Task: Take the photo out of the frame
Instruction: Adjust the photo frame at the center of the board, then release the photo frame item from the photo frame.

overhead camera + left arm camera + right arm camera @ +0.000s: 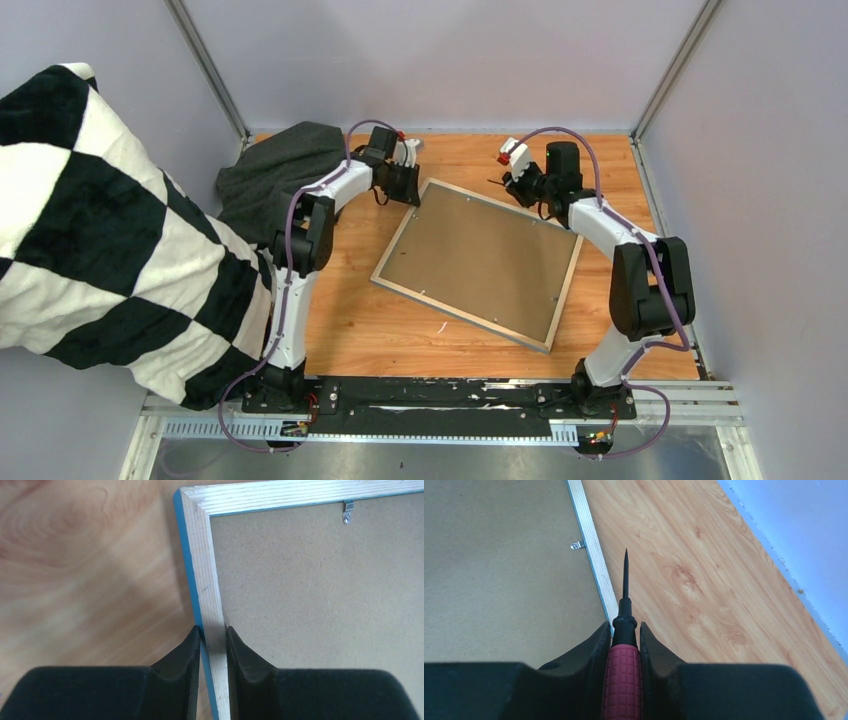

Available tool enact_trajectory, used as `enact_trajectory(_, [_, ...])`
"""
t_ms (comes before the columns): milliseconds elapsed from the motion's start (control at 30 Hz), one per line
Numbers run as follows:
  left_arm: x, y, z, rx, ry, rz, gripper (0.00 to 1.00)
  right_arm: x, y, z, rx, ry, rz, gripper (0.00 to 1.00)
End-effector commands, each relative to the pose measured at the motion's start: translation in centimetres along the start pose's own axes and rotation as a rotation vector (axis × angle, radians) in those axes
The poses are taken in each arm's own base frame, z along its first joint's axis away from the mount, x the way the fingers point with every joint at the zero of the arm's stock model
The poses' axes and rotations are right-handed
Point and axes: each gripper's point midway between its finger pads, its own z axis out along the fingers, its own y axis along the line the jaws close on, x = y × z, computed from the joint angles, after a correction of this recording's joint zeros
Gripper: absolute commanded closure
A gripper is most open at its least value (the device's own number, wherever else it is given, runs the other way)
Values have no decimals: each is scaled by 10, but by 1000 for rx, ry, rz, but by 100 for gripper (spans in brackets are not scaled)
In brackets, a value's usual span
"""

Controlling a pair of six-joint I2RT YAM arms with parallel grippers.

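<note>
From above, the thin rectangular picture frame (399, 235), pale wood at its back edge, lies face down and skewed on the light wooden counter (380, 335). The plain brown backing board (480, 260) is uppermost. The photo cannot be seen. I judge that it sits under that board, not yet out. The left arm (330, 190) reaches the far left corner and the right arm (600, 215) is above the middle of the far rail. A crumpled dark grey cloth (280, 175) lies just beside the left arm and could snag if that arm swings outward. A big black-and-white checked blanket (90, 220) bulks at the left, off the counter. A small white scrap (441, 327) lies near the frame's near edge.

In the left wrist view, the black left fingers (182, 665) are clenched on the frame's rail near a corner, one on the blue outer side and one on the board side. The hold is narrow and off centre, so a lift would likely let the frame pivot or slip. Tilting it could spill board and print together. A small metal tab (347, 512) sits at the upper rail.

In the right wrist view, the right fingers (591, 655) grasp a pointed tool (624, 675) with a dark red gridded handle and a black shaft. Its tip shows just outside the rail, near another such tab. That tab is a small target, and a skidding tip could gouge the board or pierce the print beneath. The pale blue wall (794, 525) stands close on the right.
</note>
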Motion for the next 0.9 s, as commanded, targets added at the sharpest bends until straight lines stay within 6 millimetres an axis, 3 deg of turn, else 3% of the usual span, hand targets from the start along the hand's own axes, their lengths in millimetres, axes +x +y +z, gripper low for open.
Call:
enact_trajectory(0, [95, 6, 6, 16, 267, -38, 100, 10, 22, 2, -73, -11, -6, 100])
enact_trajectory(233, [104, -6, 6, 99, 291, -21, 100, 7, 40, 4, -152, -71, -23, 100])
enact_trajectory(533, [117, -10, 7, 117, 324, -78, 100, 22, 44, 10, -151, -34, -39, 100])
enact_trajectory(867, [111, -5, 7, 87, 276, -43, 100, 30, 50, 21, -132, 22, -67, 100])
